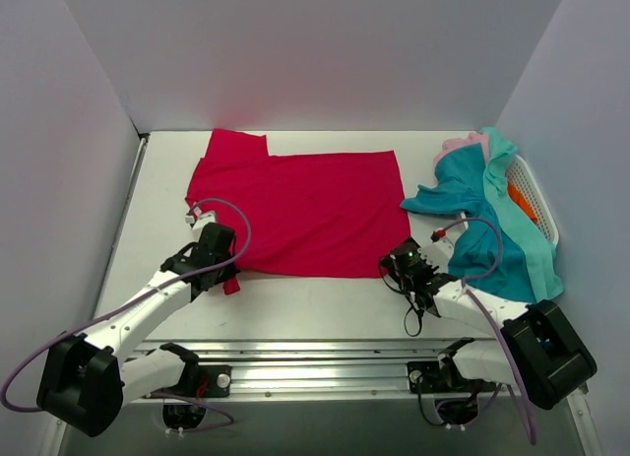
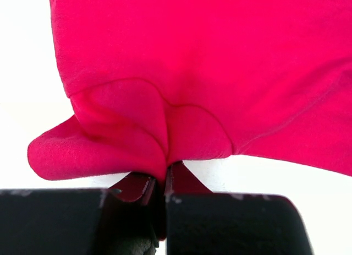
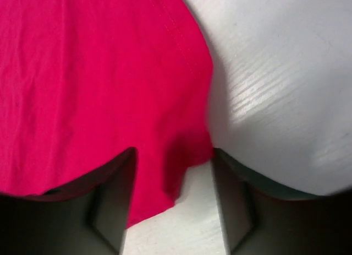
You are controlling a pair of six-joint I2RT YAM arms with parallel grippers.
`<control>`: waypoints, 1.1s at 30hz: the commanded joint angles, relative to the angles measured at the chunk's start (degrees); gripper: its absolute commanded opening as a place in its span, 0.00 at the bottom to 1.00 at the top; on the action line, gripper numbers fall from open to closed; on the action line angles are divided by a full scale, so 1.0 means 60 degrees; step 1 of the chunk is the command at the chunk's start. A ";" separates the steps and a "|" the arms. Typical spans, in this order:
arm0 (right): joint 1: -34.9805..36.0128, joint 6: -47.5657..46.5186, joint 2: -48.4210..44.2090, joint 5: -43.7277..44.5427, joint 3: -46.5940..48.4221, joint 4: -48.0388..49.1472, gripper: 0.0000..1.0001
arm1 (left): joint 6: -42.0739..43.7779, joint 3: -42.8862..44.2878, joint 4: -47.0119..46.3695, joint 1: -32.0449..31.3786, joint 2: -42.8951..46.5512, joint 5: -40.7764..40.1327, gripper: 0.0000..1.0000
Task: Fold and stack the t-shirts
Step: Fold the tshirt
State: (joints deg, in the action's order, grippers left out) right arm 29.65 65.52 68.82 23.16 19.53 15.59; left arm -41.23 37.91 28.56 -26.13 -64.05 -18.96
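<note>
The crimson t-shirt [image 1: 305, 215] lies spread flat mid-table [image 1: 325, 303]. The left gripper [image 2: 165, 183] sits at the shirt's 7 o'clock corner, fingers pressed together on a bunched fold of red cloth. The right gripper [image 3: 171, 172] is at the 5 o'clock corner - fingers spread, the hem lying loose between them. At 3 o'clock, the teal t-shirts [image 1: 482, 229] and the pink t-shirt [image 1: 463, 144] are heaped over the white basket [image 1: 536, 195].
</note>
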 commanded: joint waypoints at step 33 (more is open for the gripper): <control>-0.0049 -0.1324 -0.1276 0.1280 0.2763 -0.2760 0.00 | 0.1188 0.2777 -0.0350 0.0721 -0.2051 0.0830 0.02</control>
State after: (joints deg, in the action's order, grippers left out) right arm 29.65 59.57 59.29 25.76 31.64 -2.48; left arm -36.73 50.50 29.80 -23.07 -74.13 -15.33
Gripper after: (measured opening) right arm 0.004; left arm 0.069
